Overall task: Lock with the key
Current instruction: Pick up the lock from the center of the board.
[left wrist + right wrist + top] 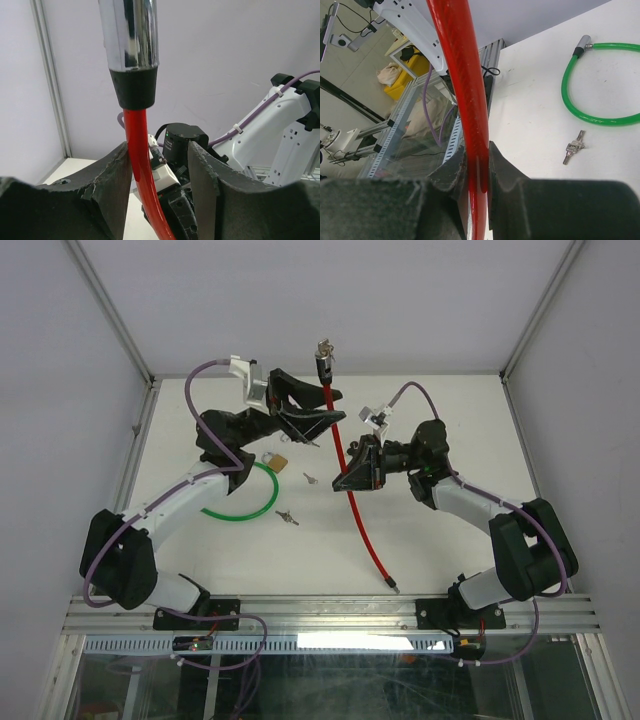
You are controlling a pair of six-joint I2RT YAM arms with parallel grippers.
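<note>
Red cable lock [352, 502] stands steep: right pincer [347, 480] clamps mid-cable, raised left pincer [333, 408] sits half-open around it below the chrome head [323, 350].

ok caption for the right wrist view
Right fingers pinch the red cable lock; green cable and key lie on the table beyond.

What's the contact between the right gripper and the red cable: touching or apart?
Touching. The right wrist view shows the right gripper closed on the red cable, both fingers pressed against its sides with no gap.
</note>
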